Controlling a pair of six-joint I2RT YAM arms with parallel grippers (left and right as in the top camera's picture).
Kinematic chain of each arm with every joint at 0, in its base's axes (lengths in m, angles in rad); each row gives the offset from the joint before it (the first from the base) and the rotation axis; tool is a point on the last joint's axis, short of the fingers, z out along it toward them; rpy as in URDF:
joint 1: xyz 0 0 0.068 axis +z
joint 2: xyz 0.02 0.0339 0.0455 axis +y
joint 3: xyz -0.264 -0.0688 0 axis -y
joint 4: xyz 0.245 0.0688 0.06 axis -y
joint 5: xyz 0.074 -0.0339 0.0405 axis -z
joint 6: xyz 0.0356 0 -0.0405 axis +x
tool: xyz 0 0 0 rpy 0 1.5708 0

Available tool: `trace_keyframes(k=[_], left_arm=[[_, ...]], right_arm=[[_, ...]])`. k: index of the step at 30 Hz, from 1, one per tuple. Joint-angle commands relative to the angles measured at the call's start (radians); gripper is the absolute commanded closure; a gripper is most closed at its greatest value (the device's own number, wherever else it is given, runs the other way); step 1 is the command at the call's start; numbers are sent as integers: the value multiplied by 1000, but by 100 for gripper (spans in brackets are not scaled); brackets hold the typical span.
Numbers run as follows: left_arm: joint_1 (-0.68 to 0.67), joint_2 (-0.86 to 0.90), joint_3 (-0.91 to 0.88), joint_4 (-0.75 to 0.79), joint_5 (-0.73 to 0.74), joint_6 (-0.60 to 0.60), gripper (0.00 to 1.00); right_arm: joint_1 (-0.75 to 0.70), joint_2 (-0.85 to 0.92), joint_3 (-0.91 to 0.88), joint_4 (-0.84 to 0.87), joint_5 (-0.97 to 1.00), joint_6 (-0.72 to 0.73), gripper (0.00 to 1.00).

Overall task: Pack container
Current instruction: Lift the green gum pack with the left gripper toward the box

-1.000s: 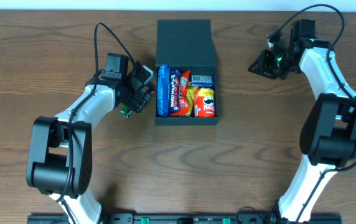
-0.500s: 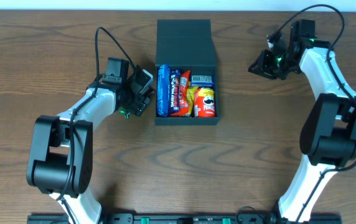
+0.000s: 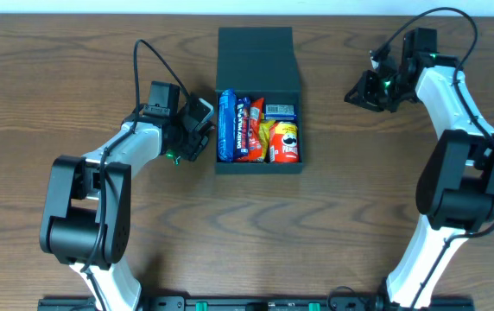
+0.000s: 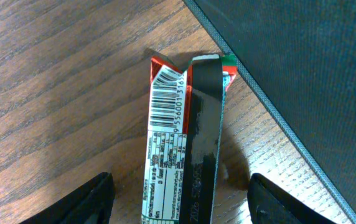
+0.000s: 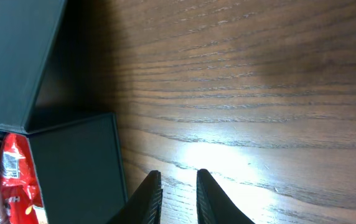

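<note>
Overhead looks down; all views share the container (image 3: 258, 56).

Plain brown wood-grain worktop (image 3: 359, 173), with a bunch of snacks standing side by side inside the container (image 3: 257, 52): a tall blue pack (image 3: 226, 125) on the left, a red pack (image 3: 251, 134) next to it, a little yellow-and-red Pringles can (image 3: 287, 141) on the right and a small bluish pack (image 3: 280, 111) tucked above that. One more wrapper (image 4: 181, 143) lies flat on the wood just beside the box edge, showing a white barcode panel, a dark glossy strip and red and green corners.
</note>
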Motion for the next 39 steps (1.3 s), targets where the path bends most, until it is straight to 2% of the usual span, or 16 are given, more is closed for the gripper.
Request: trace_keyframes(k=[1, 5, 12, 16, 28, 32, 35, 39], left_arm=[[9, 26, -6, -2, 17, -8, 34], [17, 26, -6, -3, 14, -9, 57], [29, 26, -6, -2, 14, -9, 60], [33, 26, -6, 1, 14, -9, 71], [33, 24, 6, 4, 14, -14, 72], [33, 10, 48, 1, -18, -116, 74], [33, -17, 108, -15, -104, -225, 76], [17, -56, 217, -95, -126, -253, 79]], right_arm=[[-2, -28, 2, -3, -8, 1, 81], [-2, -28, 2, -4, -8, 1, 81], [-2, -28, 2, -4, -8, 1, 81], [-2, -28, 2, -4, -8, 1, 81], [-2, -28, 2, -2, -8, 1, 81], [-2, -28, 2, 0, -8, 2, 81], [-3, -28, 2, 3, -8, 1, 81], [-3, -28, 2, 12, -8, 1, 81]])
